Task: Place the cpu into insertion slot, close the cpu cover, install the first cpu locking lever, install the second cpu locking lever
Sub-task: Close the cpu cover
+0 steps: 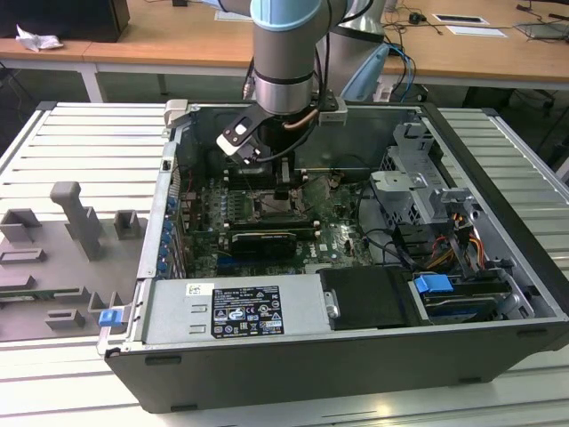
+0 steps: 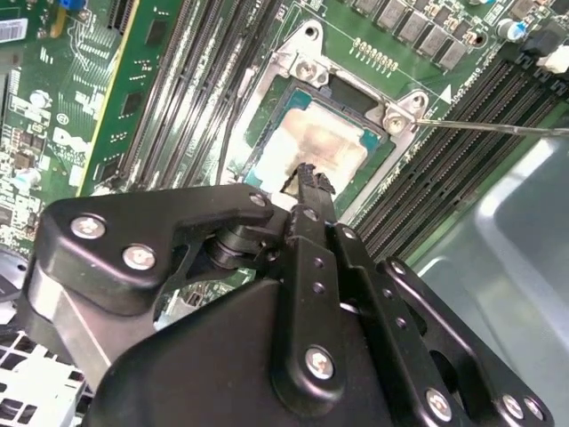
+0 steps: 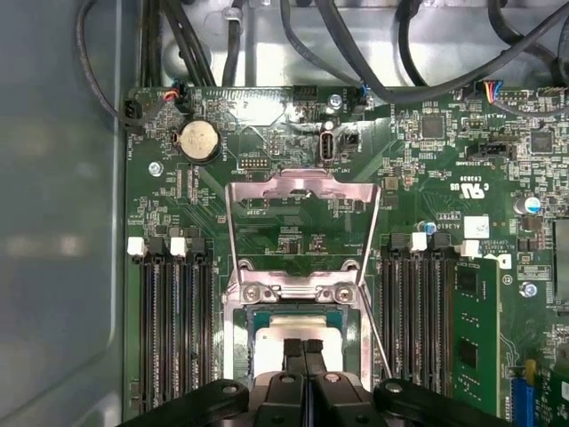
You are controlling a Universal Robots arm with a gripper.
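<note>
**Cpu in its socket, cover open**

I am holding my gripper [image 3: 303, 345] with its fingers pressed together, pinching nothing. The tips are sitting at the pale top of the cpu [image 2: 336, 142] (whether they are actually touching it, I cannot tell). The cpu is lying flat inside the insertion slot [image 3: 236, 342]. The cpu cover [image 3: 302, 187] is swung open on its hinge, away from the slot, and a thin locking lever [image 2: 489, 126] is jutting out beside it.

As I judge it, doing this well means working gently and centred. The chip should be resting level inside the rim, with no corner riding up, before anything closes over it.

The open computer case [image 1: 311, 378] is holding the motherboard [image 3: 427, 187] and a power supply [image 1: 236, 310].
</note>
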